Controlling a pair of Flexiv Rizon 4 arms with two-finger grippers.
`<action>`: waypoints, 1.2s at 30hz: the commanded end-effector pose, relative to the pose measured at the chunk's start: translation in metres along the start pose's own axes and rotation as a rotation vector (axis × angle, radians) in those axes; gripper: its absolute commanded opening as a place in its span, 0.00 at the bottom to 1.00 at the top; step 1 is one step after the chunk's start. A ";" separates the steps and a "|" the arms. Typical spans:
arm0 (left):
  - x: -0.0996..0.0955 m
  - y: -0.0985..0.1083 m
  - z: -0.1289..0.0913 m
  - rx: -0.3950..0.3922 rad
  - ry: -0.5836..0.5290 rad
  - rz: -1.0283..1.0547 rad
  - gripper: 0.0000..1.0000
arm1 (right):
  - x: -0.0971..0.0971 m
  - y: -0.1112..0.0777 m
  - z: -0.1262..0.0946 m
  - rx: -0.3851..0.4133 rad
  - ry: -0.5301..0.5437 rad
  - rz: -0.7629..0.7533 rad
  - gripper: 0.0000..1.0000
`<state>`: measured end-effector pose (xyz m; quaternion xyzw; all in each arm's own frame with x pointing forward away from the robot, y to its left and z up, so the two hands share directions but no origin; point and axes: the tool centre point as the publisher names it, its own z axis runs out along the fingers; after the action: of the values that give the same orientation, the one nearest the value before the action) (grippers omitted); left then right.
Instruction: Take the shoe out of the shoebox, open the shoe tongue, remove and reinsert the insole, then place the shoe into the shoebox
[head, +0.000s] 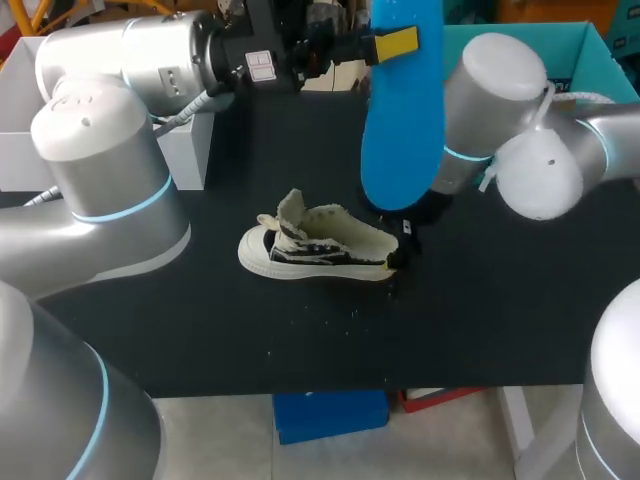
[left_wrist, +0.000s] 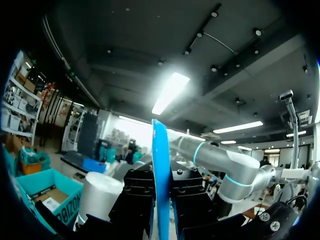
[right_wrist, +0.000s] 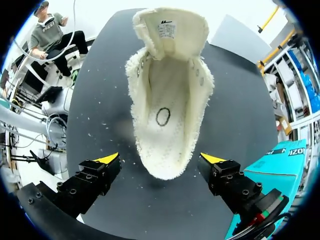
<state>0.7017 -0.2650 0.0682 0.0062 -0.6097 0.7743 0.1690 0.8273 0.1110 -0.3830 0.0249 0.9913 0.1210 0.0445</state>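
A white low shoe with black side markings lies on the black table, tongue pulled up at its toe end. The blue insole hangs upright above the table, and my left gripper is shut on its top end. In the left wrist view the insole stands edge-on between the black fingers. My right gripper is open just above the heel of the shoe, whose inside is bare. In the head view the right gripper sits at the heel, mostly hidden behind the insole.
The teal shoebox stands at the back right, beside my right gripper. A white box sits at the back left. Small white crumbs dot the table in front of the shoe.
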 end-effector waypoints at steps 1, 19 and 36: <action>0.001 0.001 0.001 0.002 -0.004 0.001 0.00 | -0.002 0.008 0.002 0.210 0.007 -0.002 1.00; 0.001 0.001 0.001 0.002 -0.004 0.001 0.00 | 0.002 0.024 0.006 0.217 0.030 -0.007 1.00; 0.001 0.001 0.001 0.002 -0.004 0.001 0.00 | 0.001 0.025 0.011 0.101 0.038 0.011 1.00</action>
<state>0.7015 -0.2650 0.0679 0.0061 -0.6089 0.7750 0.1690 0.8303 0.1454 -0.3844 0.0275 0.9985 0.0401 0.0234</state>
